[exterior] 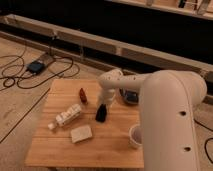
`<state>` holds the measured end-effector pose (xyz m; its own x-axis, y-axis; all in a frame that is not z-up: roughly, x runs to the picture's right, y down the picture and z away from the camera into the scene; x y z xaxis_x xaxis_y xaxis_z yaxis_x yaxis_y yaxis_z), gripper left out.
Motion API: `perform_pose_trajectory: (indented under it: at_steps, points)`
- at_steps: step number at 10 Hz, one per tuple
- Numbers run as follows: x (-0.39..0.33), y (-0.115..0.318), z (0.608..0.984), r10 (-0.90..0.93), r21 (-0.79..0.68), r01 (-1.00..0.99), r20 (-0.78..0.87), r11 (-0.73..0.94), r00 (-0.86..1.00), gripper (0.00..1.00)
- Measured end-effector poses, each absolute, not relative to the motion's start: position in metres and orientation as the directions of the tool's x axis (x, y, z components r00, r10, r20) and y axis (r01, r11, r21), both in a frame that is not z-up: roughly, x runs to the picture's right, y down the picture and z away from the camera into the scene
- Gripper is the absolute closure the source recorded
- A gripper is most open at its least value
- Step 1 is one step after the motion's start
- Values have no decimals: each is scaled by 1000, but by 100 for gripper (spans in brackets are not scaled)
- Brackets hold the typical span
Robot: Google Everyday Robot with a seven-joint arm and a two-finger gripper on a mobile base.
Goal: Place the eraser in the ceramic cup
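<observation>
My gripper (101,114) hangs from the white arm and points down at the middle of the wooden table (60,152). It is a white shape close to the tabletop. The eraser is the dark shape just below the gripper's fingers. The white ceramic cup (135,136) stands upright near the table's right front, to the right of the gripper and nearer to me, partly cut off by my arm's white shell.
A white bottle (67,116) lies on its side left of the gripper. A pale cream block (81,133) lies in front of it. A small red object (83,95) stands behind. A dark bowl (129,96) sits at the back right. Cables lie on the floor to the left.
</observation>
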<state>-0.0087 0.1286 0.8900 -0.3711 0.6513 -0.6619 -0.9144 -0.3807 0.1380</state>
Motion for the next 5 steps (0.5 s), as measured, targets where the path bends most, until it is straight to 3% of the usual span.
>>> perform_pose_trajectory:
  at_steps: [3,5]
  points:
    - [-8,125,889,657,143,-920,-661,-364,-363,96]
    - [-8,123,888,659,145,-922,-661,-359,-360,100]
